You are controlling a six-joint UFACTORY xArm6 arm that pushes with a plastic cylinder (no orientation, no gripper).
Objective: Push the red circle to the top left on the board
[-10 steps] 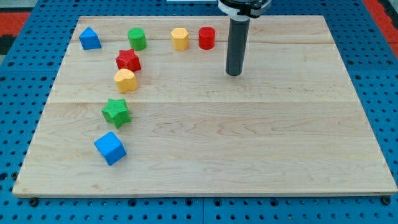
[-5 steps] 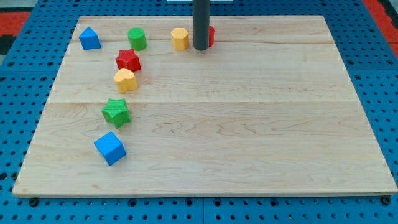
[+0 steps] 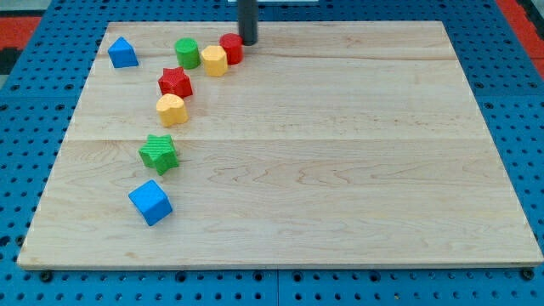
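Note:
The red circle (image 3: pixel 231 48) stands near the board's top edge, left of centre. My tip (image 3: pixel 247 42) is right against its right side. The red circle presses on a yellow hexagon (image 3: pixel 214 60) to its lower left, which touches or nearly touches a green circle (image 3: pixel 187 53). A blue block (image 3: pixel 122 53) sits at the board's top left.
A red star (image 3: pixel 175 82) and a yellow heart (image 3: pixel 171 110) lie below the green circle. A green star (image 3: pixel 158 153) and a blue cube (image 3: pixel 150 201) lie lower on the left. The wooden board (image 3: pixel 357 170) rests on a blue pegboard.
My tip swept left along the top of the board. It pushed the red circle left into the yellow hexagon, and both slid left toward the green circle.

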